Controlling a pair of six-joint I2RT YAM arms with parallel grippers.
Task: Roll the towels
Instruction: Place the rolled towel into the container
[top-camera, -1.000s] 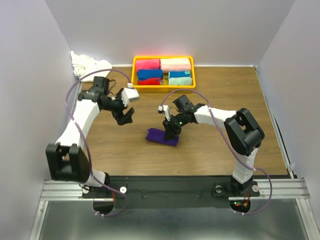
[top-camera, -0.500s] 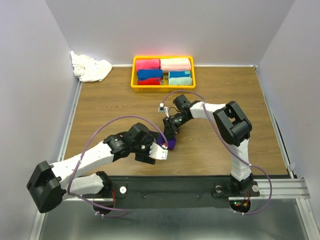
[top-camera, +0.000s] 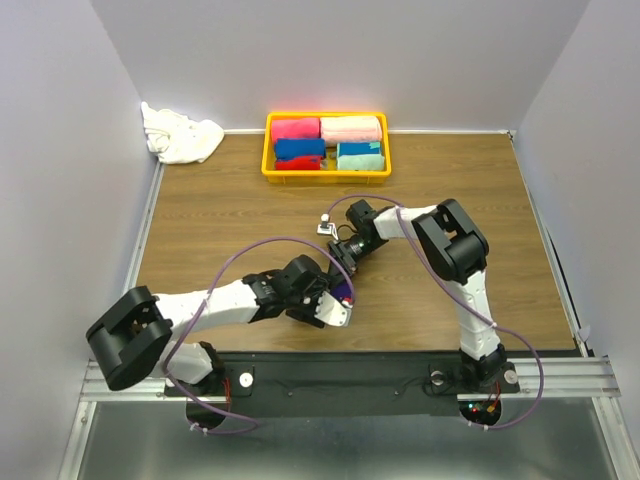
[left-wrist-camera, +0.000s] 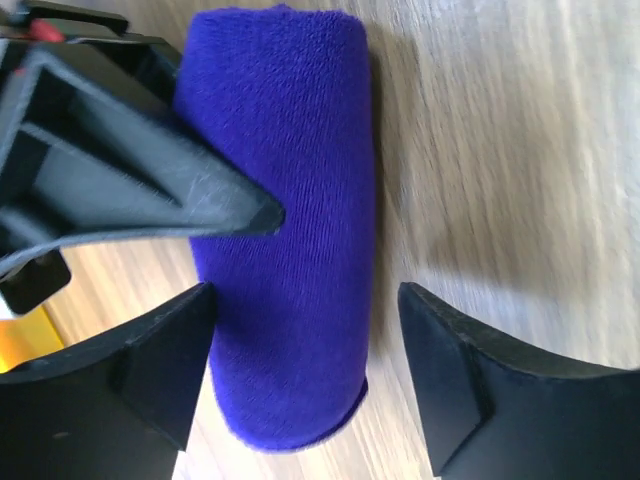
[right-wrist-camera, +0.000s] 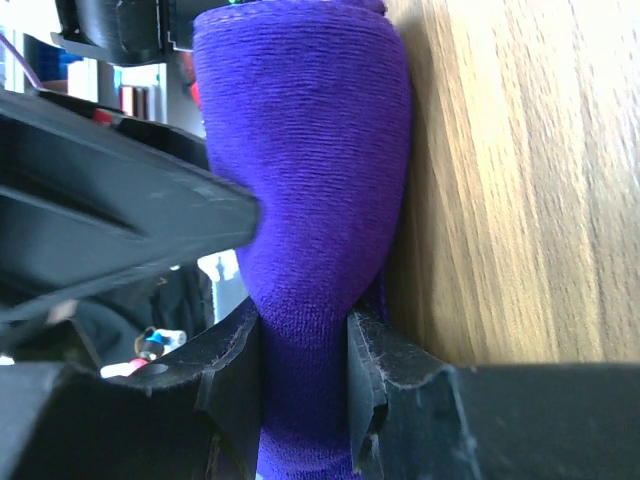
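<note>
The purple towel (left-wrist-camera: 290, 200) is a tight roll lying on the wooden table (top-camera: 220, 215), about midway between the left and right edges and closer to the near edge than the far one. Both arms meet over it.

The right gripper (right-wrist-camera: 303, 325) has hold of the roll. Its two fingers are clamped on one end, and the cloth is squeezed into a narrow waist between them and bulges out thicker beyond. The right arm folds back sharply from its elbow to get there.

The left arm lies low across the near part of the table. The left gripper (left-wrist-camera: 303, 295) stands wide apart and straddles the other part of the same roll. One finger is at or just beside the cloth on one side, and the other stands clear of it with bare wood showing in the gap. It grips nothing. One of the right gripper's black fingers crosses the left wrist view and presses on the purple cloth.

The white towel (top-camera: 180, 133) is unrolled and lies in a crumpled heap in the far left corner of the table, against the wall. A yellow basket (top-camera: 325, 174) sits at the middle of the far edge, packed with rolled towels (top-camera: 352, 128) in pink, red, blue and teal.
</note>
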